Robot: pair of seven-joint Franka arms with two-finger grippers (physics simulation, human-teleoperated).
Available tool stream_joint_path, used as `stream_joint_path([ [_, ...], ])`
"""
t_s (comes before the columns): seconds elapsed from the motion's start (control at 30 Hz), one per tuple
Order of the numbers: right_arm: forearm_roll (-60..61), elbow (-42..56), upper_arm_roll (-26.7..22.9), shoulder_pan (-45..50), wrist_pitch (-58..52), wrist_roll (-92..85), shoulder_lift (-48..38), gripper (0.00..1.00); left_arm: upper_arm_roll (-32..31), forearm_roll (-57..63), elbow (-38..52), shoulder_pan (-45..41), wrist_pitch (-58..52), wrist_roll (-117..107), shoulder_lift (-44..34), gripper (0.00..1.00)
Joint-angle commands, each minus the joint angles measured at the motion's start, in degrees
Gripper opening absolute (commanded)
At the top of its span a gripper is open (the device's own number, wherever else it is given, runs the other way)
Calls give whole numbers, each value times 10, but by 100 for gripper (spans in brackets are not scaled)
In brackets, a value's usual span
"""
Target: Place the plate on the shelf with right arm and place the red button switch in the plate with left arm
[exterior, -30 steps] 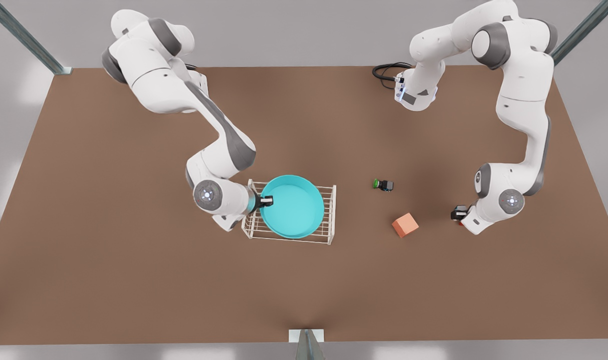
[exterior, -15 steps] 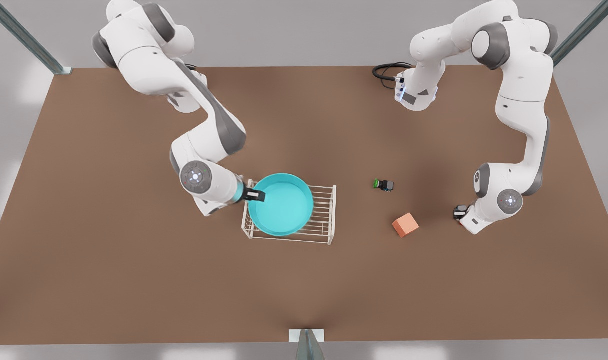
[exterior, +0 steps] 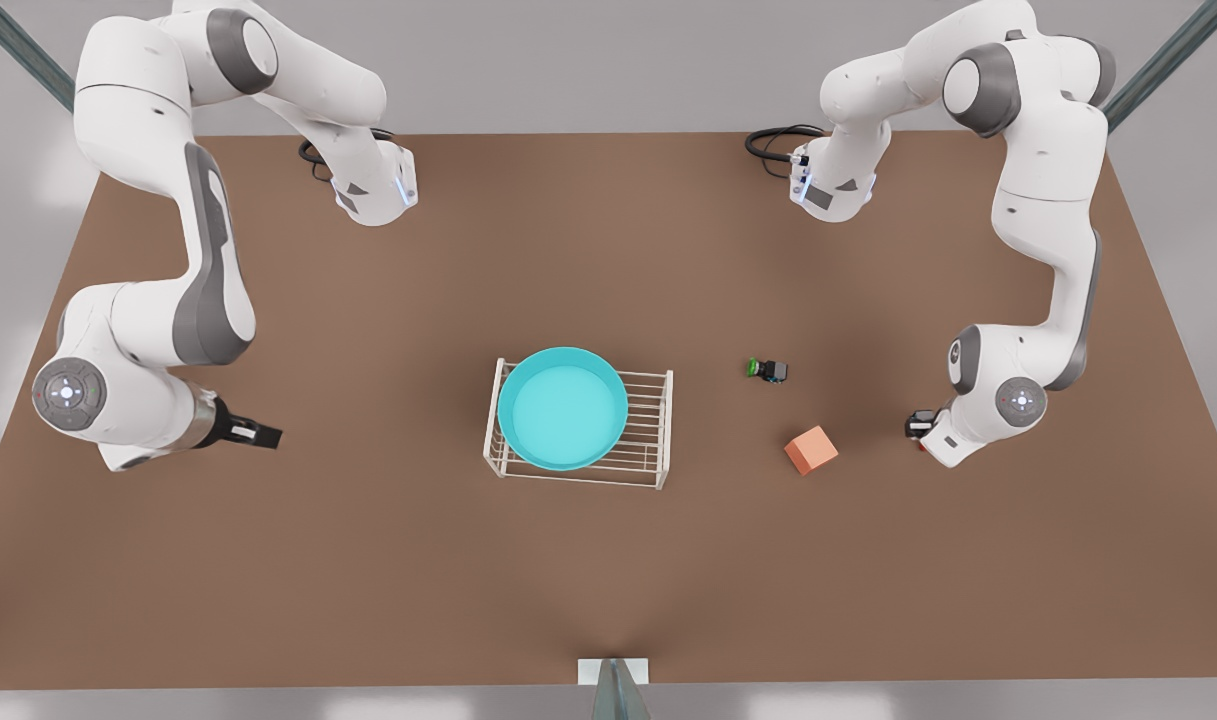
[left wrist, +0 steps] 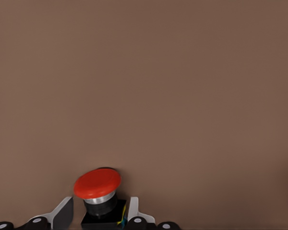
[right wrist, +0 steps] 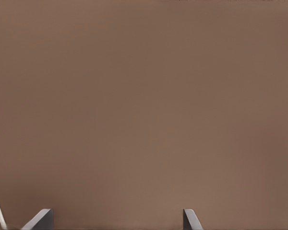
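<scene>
Red button switch (left wrist: 98, 199) sitting on table at front view's far right, our left gripper (left wrist: 100, 214) around its black base: we're judging it light, rigid, cap slippery. Plate (exterior: 562, 408) resting on shelf (exterior: 651, 425). Right gripper (exterior: 258, 435) spread, waiting left.

front: set high, tilted down over the whole worktop (exterior: 368, 560) | left wrist: aimed closely along its tool at the red button switch (left wrist: 98, 191) | right wrist: aimed at bare worktop | shared: worktop surface
</scene>
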Motion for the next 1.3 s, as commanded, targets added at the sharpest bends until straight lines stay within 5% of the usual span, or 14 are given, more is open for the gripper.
stream_joint_path([
  [0.0,-4,0,0,-2,-1,-220,-1,100,0,1,-4,0,2,-4,-1,67],
  [0.2,-5,0,1,-3,-7,-220,0,100,0,1,-10,1,3,-4,-5,66],
  [0.3,-12,4,4,-2,-35,-213,-15,100,0,1,-10,1,7,-7,-3,58],
  [0.4,-146,25,1,72,-62,-110,-23,100,0,1,-10,3,16,-7,1,58],
  [0.5,-65,48,4,26,-61,-157,-23,100,1,1,-10,3,17,-7,2,58],
  [0.7,-62,62,3,24,-45,-156,-19,100,1,1,-10,3,17,-7,2,47],
  [1.03,-62,61,4,24,-34,-153,-18,100,-3,-5,-6,2,-5,-11,-42,47],
  [1.27,-62,62,3,24,-33,-153,-18,100,-100,-16,80,1,-163,-152,-58,47],
])
